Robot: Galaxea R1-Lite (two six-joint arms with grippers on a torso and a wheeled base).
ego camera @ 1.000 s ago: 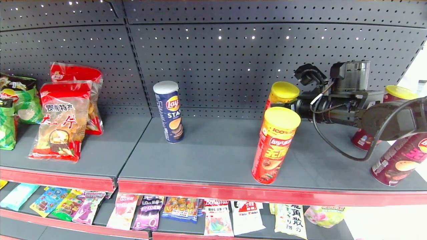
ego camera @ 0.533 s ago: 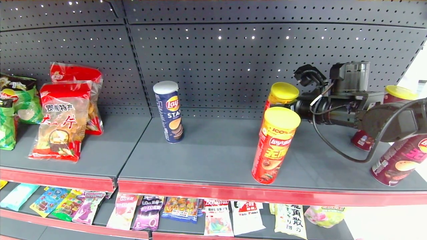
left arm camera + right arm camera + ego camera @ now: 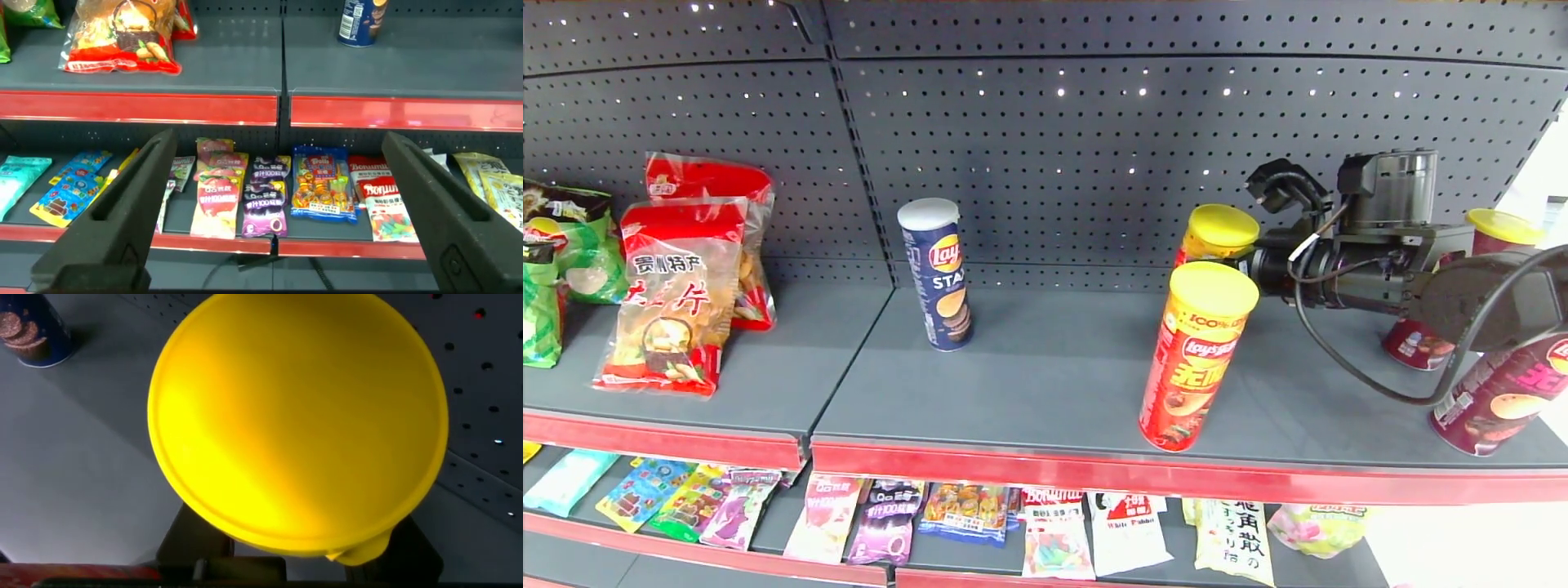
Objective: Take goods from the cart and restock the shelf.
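Note:
A red chip can with a yellow lid [image 3: 1223,229] stands at the back of the grey shelf [image 3: 1029,384], behind a matching red can [image 3: 1199,359] near the front edge. My right gripper [image 3: 1243,260] comes in from the right and is shut on the back can just under its lid. In the right wrist view that lid [image 3: 298,416] is very close, with the right gripper [image 3: 302,559] beneath it. My left gripper [image 3: 270,220] is open and holds nothing, facing the lower shelf of small packets [image 3: 261,196].
A blue chip can [image 3: 936,273] stands mid-shelf. Maroon cans [image 3: 1499,392] stand at the right end. Red and green snack bags [image 3: 678,294] fill the left section. Bare shelf lies between the blue can and the red cans. Candy packets [image 3: 964,510] line the shelf below.
My right arm has shifted slightly to the right, and the yellow-lidded can in its grip moved with it. Everything else on the shelf stayed put.

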